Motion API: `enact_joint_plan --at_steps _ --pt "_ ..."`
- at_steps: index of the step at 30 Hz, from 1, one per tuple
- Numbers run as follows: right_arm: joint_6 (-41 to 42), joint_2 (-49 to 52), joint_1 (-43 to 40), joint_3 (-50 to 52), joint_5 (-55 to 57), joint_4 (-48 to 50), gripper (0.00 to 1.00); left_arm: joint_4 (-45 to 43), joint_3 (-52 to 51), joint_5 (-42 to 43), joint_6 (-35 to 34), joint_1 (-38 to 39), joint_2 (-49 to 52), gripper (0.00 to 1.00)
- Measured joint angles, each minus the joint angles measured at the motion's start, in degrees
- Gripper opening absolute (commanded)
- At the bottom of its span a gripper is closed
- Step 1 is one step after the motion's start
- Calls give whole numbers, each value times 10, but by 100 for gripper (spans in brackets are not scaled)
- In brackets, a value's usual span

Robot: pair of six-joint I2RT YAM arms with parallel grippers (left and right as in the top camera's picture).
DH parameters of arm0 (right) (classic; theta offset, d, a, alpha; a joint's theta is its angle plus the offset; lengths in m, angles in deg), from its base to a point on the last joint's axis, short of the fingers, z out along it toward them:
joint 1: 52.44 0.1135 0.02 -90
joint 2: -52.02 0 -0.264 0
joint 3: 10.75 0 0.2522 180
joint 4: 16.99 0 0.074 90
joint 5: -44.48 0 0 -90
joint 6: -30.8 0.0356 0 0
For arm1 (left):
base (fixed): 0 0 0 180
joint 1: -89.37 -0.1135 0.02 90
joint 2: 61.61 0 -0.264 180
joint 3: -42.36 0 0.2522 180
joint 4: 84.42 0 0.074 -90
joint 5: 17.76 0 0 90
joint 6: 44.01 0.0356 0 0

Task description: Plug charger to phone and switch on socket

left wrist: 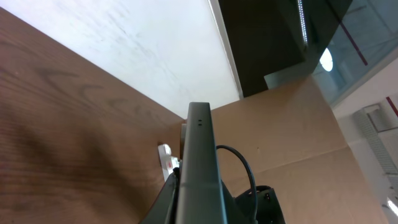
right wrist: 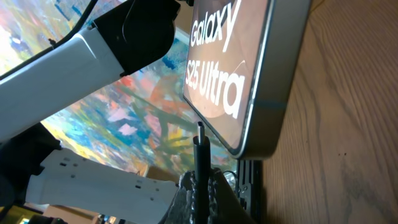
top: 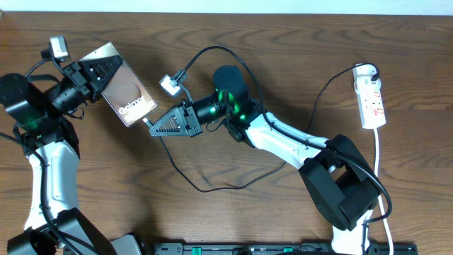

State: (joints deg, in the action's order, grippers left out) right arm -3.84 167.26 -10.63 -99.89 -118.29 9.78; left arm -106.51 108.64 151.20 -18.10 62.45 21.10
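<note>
Black right gripper [top: 151, 127], pinched shut on the charger [right wrist: 199, 149] just behind its plug tip, aims that tip along its own axis at the near short edge of the phone [top: 127, 93]; whether they touch cannot be told. The left gripper [top: 99, 69], clamped on the phone's far end, presents its bronze-grey, white-lettered face; the socket [top: 371, 95] lies well apart on the counter [top: 233, 227]

- Overhead light was even and soft; faint shadows lay on the table [top: 106, 177];
- left wrist view was dim, the near phone [left wrist: 199, 168] blurred; a lamp [left wrist: 326, 60] glared.
</note>
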Motion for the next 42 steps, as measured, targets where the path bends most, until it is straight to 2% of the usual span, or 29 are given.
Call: enact_joint_plan --at_steps 17,42 --pt "13 0 0 0 9 0 1 0 0 7 0 0 0 8" --pt "80 0 5 1 54 5 1 -1 0 2 0 -4 0 8"
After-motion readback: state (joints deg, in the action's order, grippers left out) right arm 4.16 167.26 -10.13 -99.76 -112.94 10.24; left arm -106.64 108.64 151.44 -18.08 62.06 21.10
